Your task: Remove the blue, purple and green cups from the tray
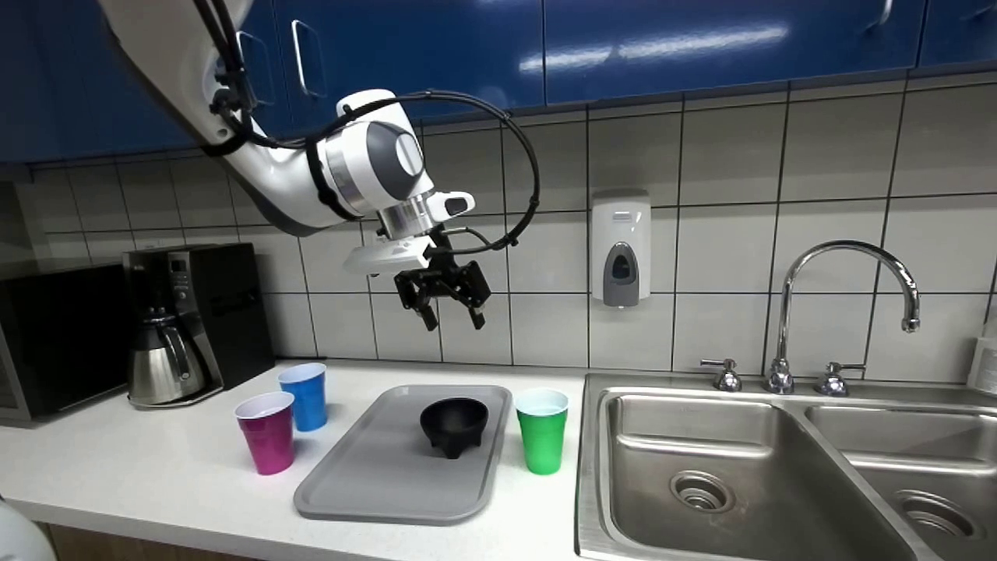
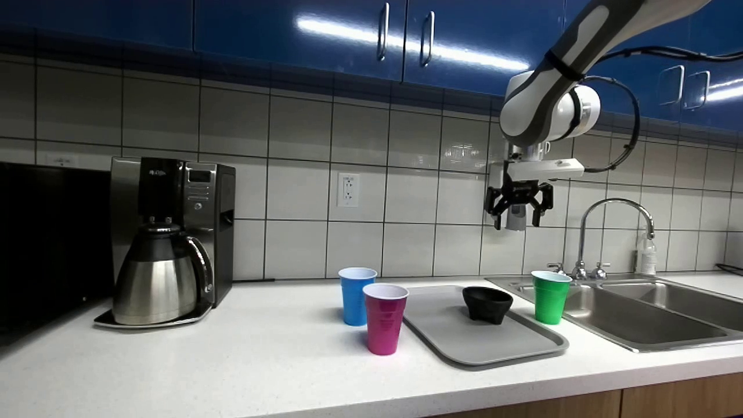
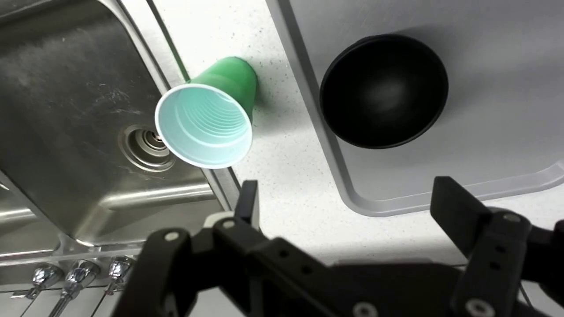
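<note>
The grey tray [image 1: 382,479] lies on the counter in both exterior views [image 2: 476,345]. The purple cup [image 1: 267,438] and blue cup [image 1: 309,399] stand upright on the counter beside it, and both also show in an exterior view [image 2: 385,325]. The green cup [image 1: 542,436] stands upright on the counter between tray and sink; it shows in the wrist view [image 3: 235,79]. The purple and blue cups are out of the wrist view. My gripper [image 1: 454,319] is open and empty, high above the back of the tray. Its spread fingers show in the wrist view [image 3: 346,189].
A black bowl [image 1: 454,422] sits on the tray. A steel double sink [image 1: 596,467] with a faucet [image 1: 849,248] is next to the green cup. A coffee maker [image 2: 168,232] stands past the blue cup. A soap dispenser [image 1: 621,249] hangs on the wall; blue cabinets [image 2: 302,40] are overhead.
</note>
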Robot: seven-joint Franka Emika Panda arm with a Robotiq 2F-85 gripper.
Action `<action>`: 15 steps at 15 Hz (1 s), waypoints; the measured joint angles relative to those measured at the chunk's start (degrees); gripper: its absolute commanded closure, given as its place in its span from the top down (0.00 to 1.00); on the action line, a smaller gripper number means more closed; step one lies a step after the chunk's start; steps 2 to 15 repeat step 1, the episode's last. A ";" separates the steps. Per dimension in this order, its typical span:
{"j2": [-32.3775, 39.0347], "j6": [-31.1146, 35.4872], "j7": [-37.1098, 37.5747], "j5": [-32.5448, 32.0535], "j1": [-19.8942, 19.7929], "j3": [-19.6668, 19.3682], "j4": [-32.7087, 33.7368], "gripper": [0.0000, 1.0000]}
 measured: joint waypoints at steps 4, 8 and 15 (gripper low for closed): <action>-0.13 -0.01 0.00 0.00 0.00 0.00 -0.13 1.00; -0.13 -0.01 0.00 0.00 0.00 0.00 -0.13 1.00; -0.13 -0.01 0.00 0.00 0.00 0.00 -0.13 1.00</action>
